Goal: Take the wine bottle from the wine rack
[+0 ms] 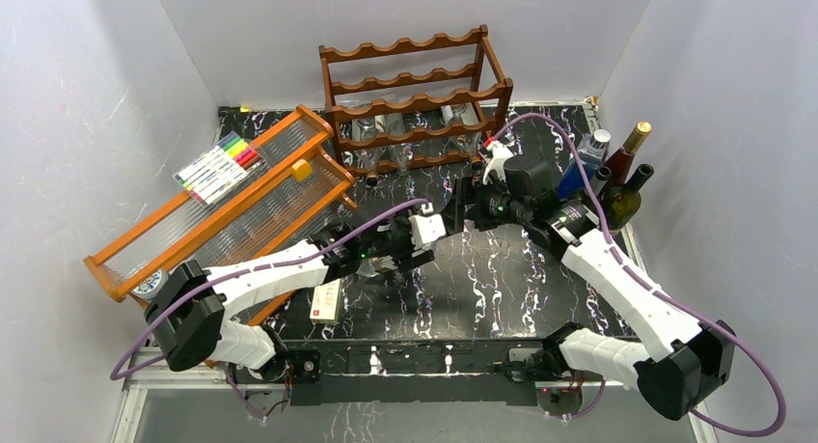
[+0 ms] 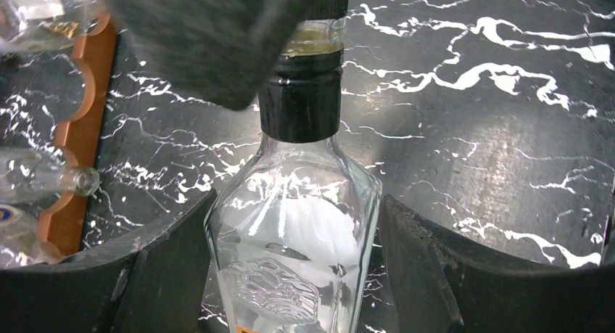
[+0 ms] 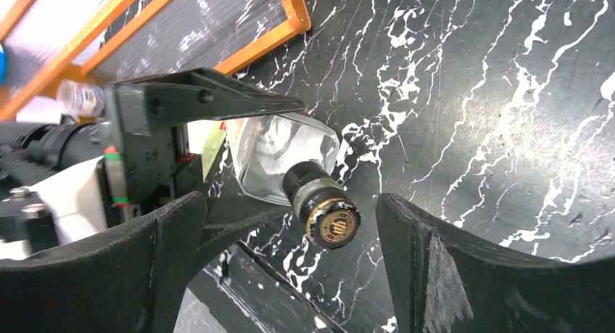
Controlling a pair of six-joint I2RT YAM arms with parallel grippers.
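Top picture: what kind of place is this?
Probably a robot testing booth: plain white walls box in a black marbled table, with a left arm and right arm bolted at its near edge.

place: robot lab | evidence: white enclosure walls (image 1: 96, 105); bolted arm bases (image 1: 289, 366)

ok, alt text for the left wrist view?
A clear glass bottle with a black cap sits clamped in the left gripper, over the black marbled table. A scalloped rail of the wine rack runs along the left edge.
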